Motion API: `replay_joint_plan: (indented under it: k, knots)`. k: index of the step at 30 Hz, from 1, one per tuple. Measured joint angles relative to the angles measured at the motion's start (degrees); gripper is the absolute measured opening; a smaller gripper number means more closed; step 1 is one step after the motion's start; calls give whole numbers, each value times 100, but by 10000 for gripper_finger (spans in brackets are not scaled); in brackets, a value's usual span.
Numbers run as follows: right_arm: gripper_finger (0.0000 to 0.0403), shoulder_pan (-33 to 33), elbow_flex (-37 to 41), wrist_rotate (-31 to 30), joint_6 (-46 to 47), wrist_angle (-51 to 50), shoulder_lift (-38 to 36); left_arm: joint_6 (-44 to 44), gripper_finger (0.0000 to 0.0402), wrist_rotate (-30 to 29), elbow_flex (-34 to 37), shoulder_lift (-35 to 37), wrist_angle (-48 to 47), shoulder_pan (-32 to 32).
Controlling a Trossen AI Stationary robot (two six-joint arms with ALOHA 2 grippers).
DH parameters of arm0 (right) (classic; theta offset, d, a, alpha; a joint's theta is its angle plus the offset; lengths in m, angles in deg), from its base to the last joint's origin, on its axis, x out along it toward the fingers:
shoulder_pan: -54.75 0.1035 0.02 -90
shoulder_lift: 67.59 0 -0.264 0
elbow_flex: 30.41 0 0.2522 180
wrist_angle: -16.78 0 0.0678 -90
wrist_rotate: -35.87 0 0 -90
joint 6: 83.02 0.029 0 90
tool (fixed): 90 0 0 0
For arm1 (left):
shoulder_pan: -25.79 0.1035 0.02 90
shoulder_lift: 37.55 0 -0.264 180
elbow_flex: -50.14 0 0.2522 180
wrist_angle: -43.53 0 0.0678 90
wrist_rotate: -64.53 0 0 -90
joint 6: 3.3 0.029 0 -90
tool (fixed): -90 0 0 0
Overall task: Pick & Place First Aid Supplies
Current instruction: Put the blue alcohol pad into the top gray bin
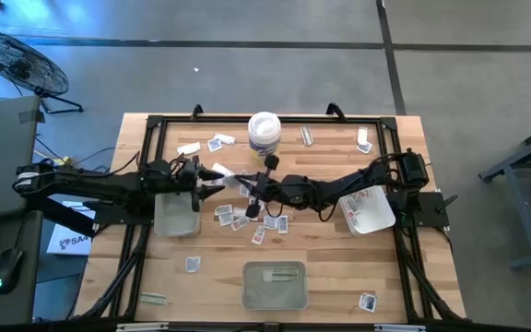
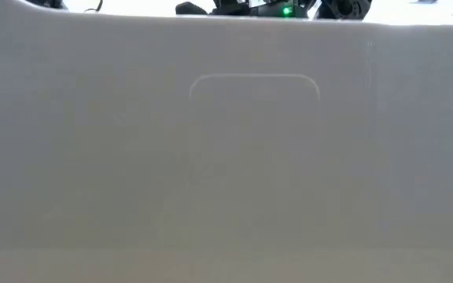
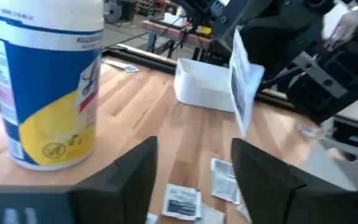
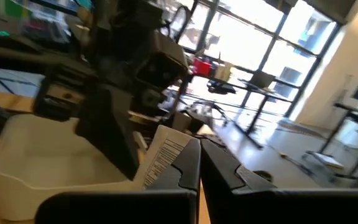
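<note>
**benchguy:** So what's on the table right now? Start big.

**armwatcher:** Biggest after the wood top are the trays: one grey tray at the near edge, another tray under the left arm, and a white tray under the right arm. The low view is basically blocked by a tray wall. Then the white tub with the blue and yellow label, standing upright at the far side.

**benchguy:** And the grippers?

**armwatcher:** Both meet mid-table. The right gripper has its fingers pinched together on a packet with a barcode, held up on edge off the table. The left gripper sits just beside it, fingers spread apart, nothing between them.

**benchguy:** The rest of the supplies?

**armwatcher:** Loose packets are scattered under the grippers, a few more packets near the tub, strays at the edges.
</note>
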Motion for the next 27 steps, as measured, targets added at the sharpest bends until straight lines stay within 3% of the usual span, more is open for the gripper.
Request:
replay_joint_plan:
  k: [6, 17, 22, 27]
  knots:
    - [0, -3, 2, -106, -105, 44, 0, 233, 256, -3, -85, -34, 73, 1]
    - [0, -125, 2, 94, -98, 134, 0, 336, 259, 252, -95, -28, 620, 2]
    - [0, -122, 2, 136, -90, 208, 0, 366, 226, 156, -96, -28, 782, 2]
    - [0, -122, 2, 137, -87, 205, 0, 332, 150, 0, -103, -28, 796, 2]
